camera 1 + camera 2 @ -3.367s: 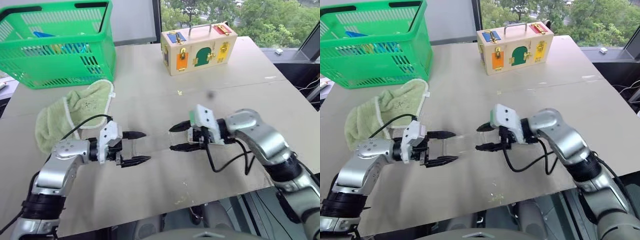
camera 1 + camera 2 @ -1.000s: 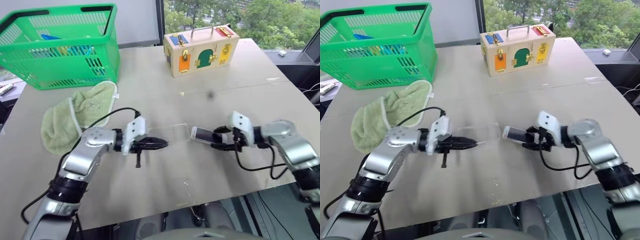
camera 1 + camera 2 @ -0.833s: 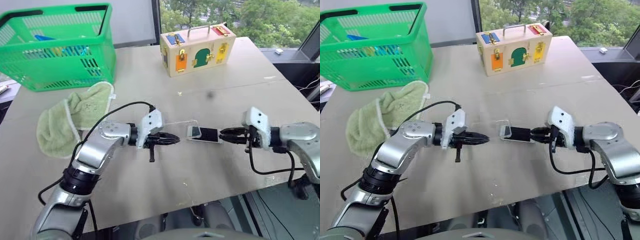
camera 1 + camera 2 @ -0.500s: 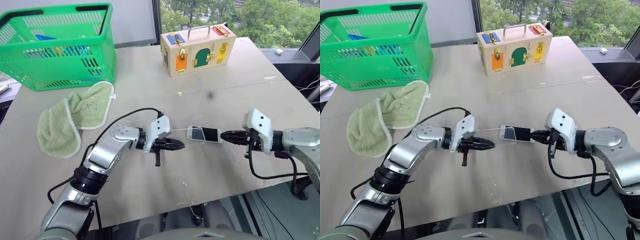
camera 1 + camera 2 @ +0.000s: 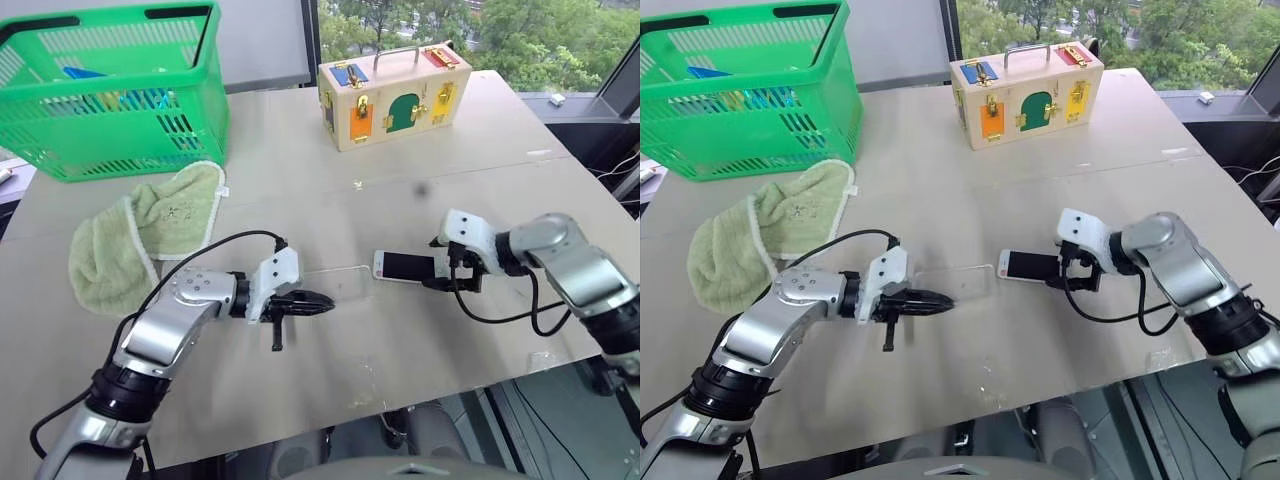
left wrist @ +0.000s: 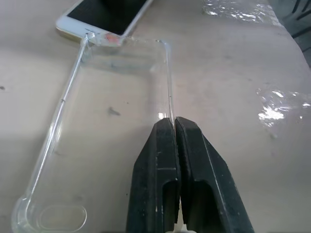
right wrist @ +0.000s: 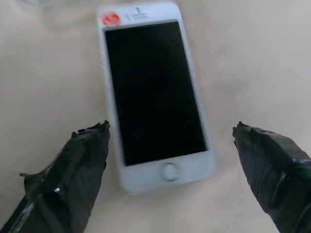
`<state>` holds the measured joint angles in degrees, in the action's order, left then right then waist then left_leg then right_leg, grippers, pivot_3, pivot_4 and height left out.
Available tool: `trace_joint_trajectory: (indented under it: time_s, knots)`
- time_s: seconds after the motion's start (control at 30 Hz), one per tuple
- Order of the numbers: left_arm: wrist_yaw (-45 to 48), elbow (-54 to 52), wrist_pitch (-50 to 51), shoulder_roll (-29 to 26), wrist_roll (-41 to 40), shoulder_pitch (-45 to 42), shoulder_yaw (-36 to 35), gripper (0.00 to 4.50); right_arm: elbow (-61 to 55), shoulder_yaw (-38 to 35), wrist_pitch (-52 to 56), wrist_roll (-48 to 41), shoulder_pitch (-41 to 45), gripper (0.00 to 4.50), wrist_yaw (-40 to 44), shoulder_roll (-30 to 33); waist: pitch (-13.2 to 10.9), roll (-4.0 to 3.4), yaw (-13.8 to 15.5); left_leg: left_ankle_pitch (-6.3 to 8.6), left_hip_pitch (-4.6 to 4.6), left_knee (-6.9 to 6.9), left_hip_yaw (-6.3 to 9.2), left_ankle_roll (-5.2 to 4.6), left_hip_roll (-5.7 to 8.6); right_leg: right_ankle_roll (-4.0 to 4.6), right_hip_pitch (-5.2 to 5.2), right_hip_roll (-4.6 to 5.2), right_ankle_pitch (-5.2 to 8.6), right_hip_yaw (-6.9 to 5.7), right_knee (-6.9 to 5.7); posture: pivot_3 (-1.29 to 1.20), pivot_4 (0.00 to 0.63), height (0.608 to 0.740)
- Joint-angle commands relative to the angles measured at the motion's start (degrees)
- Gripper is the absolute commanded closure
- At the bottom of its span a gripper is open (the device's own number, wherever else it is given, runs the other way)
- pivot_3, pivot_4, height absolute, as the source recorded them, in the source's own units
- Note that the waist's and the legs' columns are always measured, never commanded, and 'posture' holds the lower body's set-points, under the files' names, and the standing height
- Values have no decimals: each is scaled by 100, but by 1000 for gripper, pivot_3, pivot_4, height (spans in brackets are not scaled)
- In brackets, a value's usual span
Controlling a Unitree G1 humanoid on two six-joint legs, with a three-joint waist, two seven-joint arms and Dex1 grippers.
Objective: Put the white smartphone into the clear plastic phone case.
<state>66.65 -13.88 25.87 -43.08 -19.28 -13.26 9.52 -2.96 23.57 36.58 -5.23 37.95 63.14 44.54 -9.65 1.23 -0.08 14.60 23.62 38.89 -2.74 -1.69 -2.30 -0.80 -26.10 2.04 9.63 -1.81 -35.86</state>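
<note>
Two items lie flat and end to end on the desk (image 5: 300, 200): the clear case (image 5: 335, 282) and the white phone (image 5: 405, 266), screen up, long axes running left to right. The phone's top end meets the case's corner. The left claw (image 6: 173, 121), clenched, presses on the case's long edge. The right claw (image 7: 170, 131), released, straddles the phone's home-button end.
</note>
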Motion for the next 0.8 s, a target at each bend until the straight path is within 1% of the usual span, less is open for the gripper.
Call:
trace_joint_trajectory:
  time_s: [0.03, 0.1, 0.27, 0.37, 0.43, 0.53, 0.6, 0.7, 0.8]
  knots:
    - [-131, -385, -111, -91, -73, 218, -240, 4500, 61, 173, 384, 23, 404, 49, 222, -216, 0, 0, -5, 0, 5, 0, -1, 0, 0, 0, -4, -1, 0, -2, 0, 0, 150, 740]
    - [-132, -332, -298, -117, -33, 445, -302, 4500, 263, 531, 350, 315, 602, 49, 320, -299, 0, 0, -5, 0, 9, 0, -2, 0, -1, 0, -5, -2, -1, -5, 0, 0, 150, 740]
    - [-171, -138, -654, -45, 78, 683, -288, 4500, 836, 1034, 399, 648, 891, 49, 435, -664, 0, 1, -18, 0, 7, 0, -5, 0, 0, 0, -4, 1, 0, -4, 1, 0, 150, 740]
    - [-200, -106, -726, 13, 76, 694, -282, 4500, 1128, 1272, 390, 882, 883, 49, 510, -774, 7, 10, -67, 0, -5, 6, -3, 0, -3, 2, 4, -1, -2, -5, -5, 0, 150, 740]
    - [-193, -76, -774, 31, 87, 688, -271, 4500, 1279, 1374, 393, 1019, 828, 49, 519, -822, 8, 10, -69, 0, -30, 6, 0, 0, -5, 3, 28, -1, -2, -4, -9, 0, 150, 740]
    - [-165, -34, -841, 51, 91, 663, -244, 4500, 1378, 1458, 389, 1156, 674, 854, 477, -907, 29, 27, -68, 0, -69, -6, -1, 1, -7, 4, 59, 0, -1, 1, -9, 0, 150, 740]
    - [-149, -18, -862, 56, 94, 629, -222, 4500, 1365, 1421, 373, 1212, 589, 1596, 420, -943, 55, 45, -72, 0, -75, -8, -4, 1, -10, 4, 59, 0, -1, 2, -10, 0, 150, 740]
    - [-133, -16, -841, 61, 81, 562, -210, 4500, 1259, 1274, 389, 1245, 490, 1624, 335, -939, 87, 56, -66, 0, -84, -8, -4, 1, -14, 4, 60, 1, -1, 2, -10, 0, 150, 740]
    - [-94, -24, -799, 72, 53, 455, -187, 4500, 891, 926, 487, 1115, 374, 1624, 302, -814, 97, 60, -56, 0, -84, -8, -6, 1, -24, 4, 60, 5, -1, 2, -10, 0, 150, 740]
